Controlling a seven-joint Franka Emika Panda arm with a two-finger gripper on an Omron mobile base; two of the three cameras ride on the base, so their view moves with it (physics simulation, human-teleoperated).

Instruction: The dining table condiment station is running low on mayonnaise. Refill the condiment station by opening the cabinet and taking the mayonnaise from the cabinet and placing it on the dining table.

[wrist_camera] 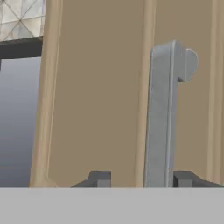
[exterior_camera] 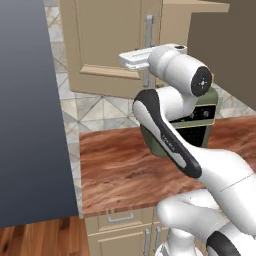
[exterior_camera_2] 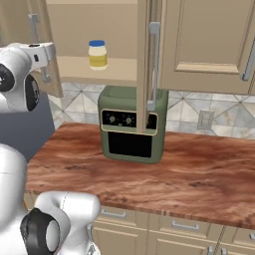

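tool point(wrist_camera: 139, 179): fingers straddle the vertical silver bar handle point(wrist_camera: 162, 118), not clearly clamped
cabinet: tan panelled door point(exterior_camera: 107, 45)
mayonnaise: blue-lidded jar point(exterior_camera_2: 97, 55), shelf's left part, beyond that door

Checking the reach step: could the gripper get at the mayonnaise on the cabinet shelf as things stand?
Probably not yet. The gripper straddles the handle of the left cabinet door; the mayonnaise stands on the open shelf further right, so the arm must let go and swing round that door.
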